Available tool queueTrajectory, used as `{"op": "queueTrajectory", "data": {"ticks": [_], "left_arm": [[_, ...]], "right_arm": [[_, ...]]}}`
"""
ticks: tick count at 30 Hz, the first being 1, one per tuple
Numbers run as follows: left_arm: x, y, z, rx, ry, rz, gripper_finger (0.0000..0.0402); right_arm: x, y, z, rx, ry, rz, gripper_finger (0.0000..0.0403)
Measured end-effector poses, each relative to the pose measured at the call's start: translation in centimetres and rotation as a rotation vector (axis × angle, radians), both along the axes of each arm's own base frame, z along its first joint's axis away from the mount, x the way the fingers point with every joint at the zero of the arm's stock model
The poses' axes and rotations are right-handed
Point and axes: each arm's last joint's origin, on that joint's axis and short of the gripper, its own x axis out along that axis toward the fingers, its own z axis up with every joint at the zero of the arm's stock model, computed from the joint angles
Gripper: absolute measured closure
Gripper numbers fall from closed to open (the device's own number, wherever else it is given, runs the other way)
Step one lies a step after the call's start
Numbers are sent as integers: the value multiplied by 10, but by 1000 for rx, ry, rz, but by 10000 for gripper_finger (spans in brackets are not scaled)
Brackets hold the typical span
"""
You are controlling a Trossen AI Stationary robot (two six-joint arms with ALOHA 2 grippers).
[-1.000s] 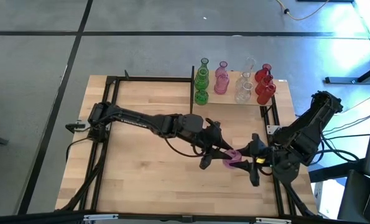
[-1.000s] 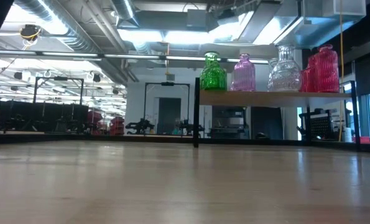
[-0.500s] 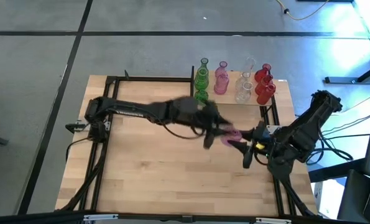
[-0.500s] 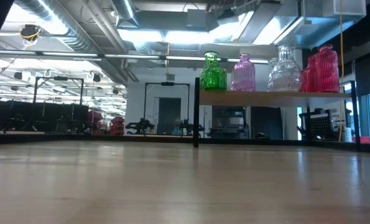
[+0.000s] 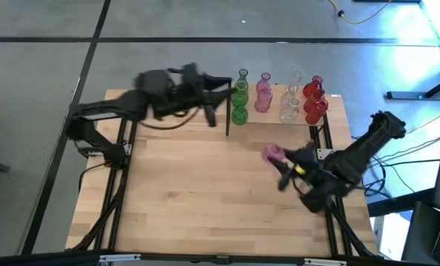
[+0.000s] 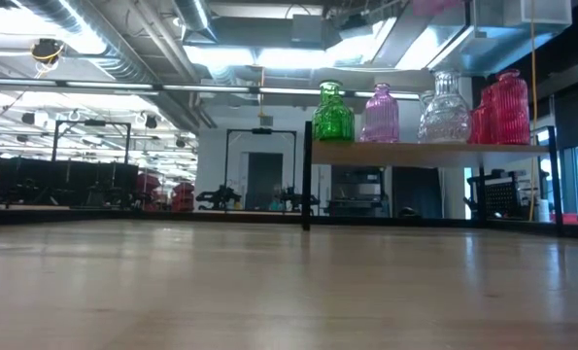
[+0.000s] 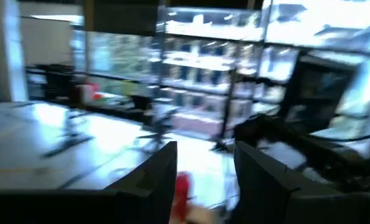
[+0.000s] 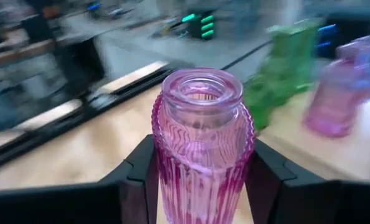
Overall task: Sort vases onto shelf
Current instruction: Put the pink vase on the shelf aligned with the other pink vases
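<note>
A ribbed pink vase [image 8: 202, 146] sits between my right gripper's [image 8: 203, 186] fingers; in the high view, vase [image 5: 273, 154] and right gripper [image 5: 285, 168] hang over the table's right half, near of the shelf. The shelf [image 5: 275, 117] at the far right carries rows of green [image 5: 239, 96], pink [image 5: 263, 92], clear [image 5: 290, 100] and red [image 5: 315, 100] vases standing on their bases; the low view shows its board [image 6: 425, 153] raised. My left gripper [image 5: 211, 100] is open and empty at the far edge, left of the shelf's post; its fingers [image 7: 163, 180] hold nothing. My right gripper pinches the pink vase by its ribbed body [image 8: 172, 168], one finger [image 8: 140, 180] on each side. The fingers come slanting from the table's near right. The neck and open mouth [image 8: 202, 93] stick out past the fingertips. The vase is lifted clear of the table.
A black metal frame [image 5: 131, 148] runs around the wooden tabletop [image 5: 190, 192], with a black upright post [image 5: 228, 103] at the shelf's left end. The table's middle and near part are bare wood. Beyond the table lies the room.
My left gripper drew away from the pink vase and swung fast toward the table's far edge and to the left. The vase stayed in my right gripper, which carried it a little toward the far edge and the shelf.
</note>
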Motion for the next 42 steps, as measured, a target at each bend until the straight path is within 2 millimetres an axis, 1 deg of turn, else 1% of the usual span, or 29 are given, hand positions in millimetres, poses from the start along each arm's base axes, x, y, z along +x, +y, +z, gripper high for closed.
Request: {"op": "queueTrajectory", "data": {"ticks": [2,5,7,9,11,13,18,23,30,35,42], "left_arm": [[-20,-1,4,31,90,95,251],[-37,0,-1,47,228,230,251],[-46,0,-5,55,302,264,251],[-61,2,-4,60,357,272,251],[-72,5,-5,66,413,289,251],[-82,10,-9,70,492,323,251],[-97,26,-20,100,663,379,251],[-104,43,-25,136,777,410,251],[-101,58,-37,96,814,312,250],[-99,64,-46,92,849,274,250],[-96,68,-64,47,900,263,250]], "right_arm": [[12,-3,-7,-35,-3,-71,261],[32,-5,-25,-39,34,-141,261],[45,-7,-37,-29,46,-192,261],[55,-11,-47,-30,34,-256,261],[64,-19,-56,-26,18,-329,261],[71,-29,-66,19,9,-406,261],[84,-52,-81,62,-21,-563,261],[92,-75,-85,78,-8,-650,261],[97,-102,-85,22,62,-714,261],[98,-114,-85,-9,114,-734,261],[99,-126,-85,3,118,-772,261]]}}
